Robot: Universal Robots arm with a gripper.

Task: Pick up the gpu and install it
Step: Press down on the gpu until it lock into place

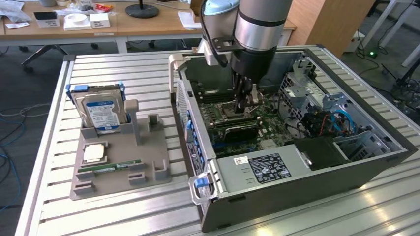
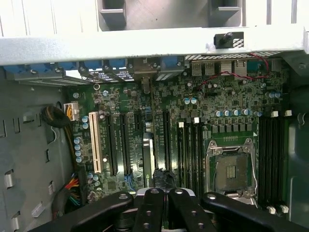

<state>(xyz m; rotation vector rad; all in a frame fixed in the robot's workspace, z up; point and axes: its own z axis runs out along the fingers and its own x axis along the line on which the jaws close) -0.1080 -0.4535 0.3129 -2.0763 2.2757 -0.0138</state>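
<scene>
Gripper (image 1: 244,104) is down inside the open computer case (image 1: 367,162), over the motherboard (image 2: 231,104), toward the middle of the case floor. Jaws are fully closed. In the wrist view the gpu (image 2: 148,159) stands on edge directly in front of the closed jaws, its top edge a narrow dark strip meeting them at the near end, but they do not have hold of it.

Long axis of the card runs along the expansion slots (image 2: 112,145), pointing away from the jaws toward the case's rear wall with the blue slot clips (image 2: 108,64). Card lies between two slots' lines; whether it is seated, I cannot tell.

On the bench (image 1: 131,206), the grey parts tray (image 1: 154,174) holds the hard drive (image 1: 100,114).
</scene>
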